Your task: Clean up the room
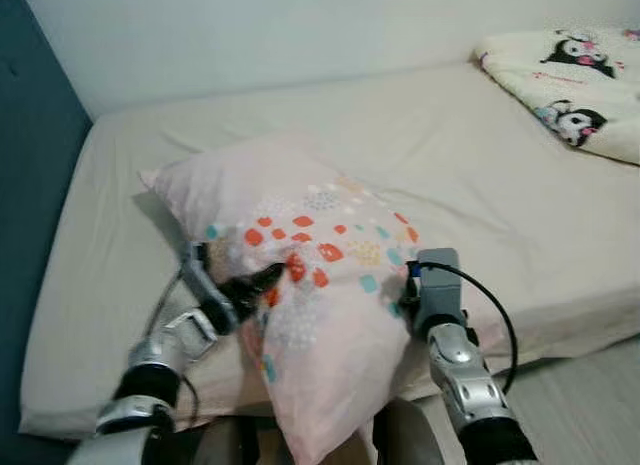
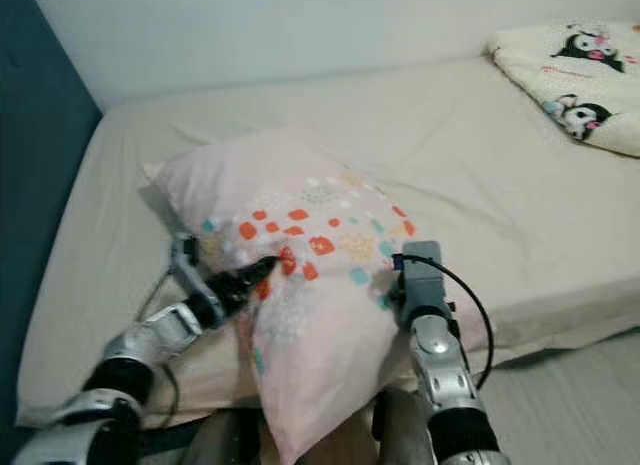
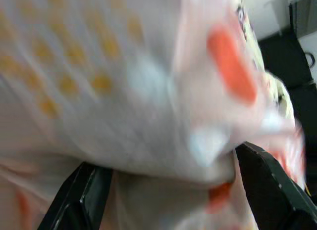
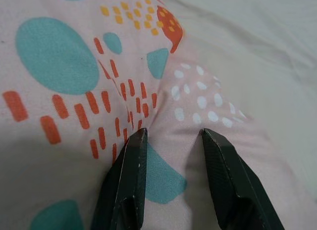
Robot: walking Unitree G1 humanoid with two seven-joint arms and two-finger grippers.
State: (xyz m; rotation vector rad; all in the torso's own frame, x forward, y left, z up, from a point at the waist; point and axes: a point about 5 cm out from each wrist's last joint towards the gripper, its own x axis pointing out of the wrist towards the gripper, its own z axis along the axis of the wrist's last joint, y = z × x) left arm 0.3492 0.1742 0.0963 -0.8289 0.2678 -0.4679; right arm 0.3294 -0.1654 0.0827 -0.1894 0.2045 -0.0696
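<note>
While both silver arms reach forward from the bottom of the head views, they hold a pillow (image 1: 310, 285) between them at the near edge of a bed (image 1: 470, 175). The left pincer (image 1: 272, 277) presses into the pillow's left side, its black fingers (image 3: 89, 195) wide open against a bunched fold of the fabric. The right pincer (image 4: 171, 141) sits against the pillow's right side; in its wrist view the two black fingers stand slightly apart with a ridge of the patterned cloth pinched between them.

The pillow is pale pink, printed with red, teal, yellow and white shapes. Its lower end hangs down over the bed's near edge, between the two arms, while its upper end lies back on the mattress — a plain corner points toward the far left.

The bed is covered in a cream sheet, lightly creased. Near its far right corner lies a folded blanket (image 1: 570, 85), cream with black-and-white cartoon figures, well apart from the pillow. A dark teal wall (image 1: 30, 185) runs along the bed's left side, and a white wall (image 1: 300, 25) stands behind it.
</note>
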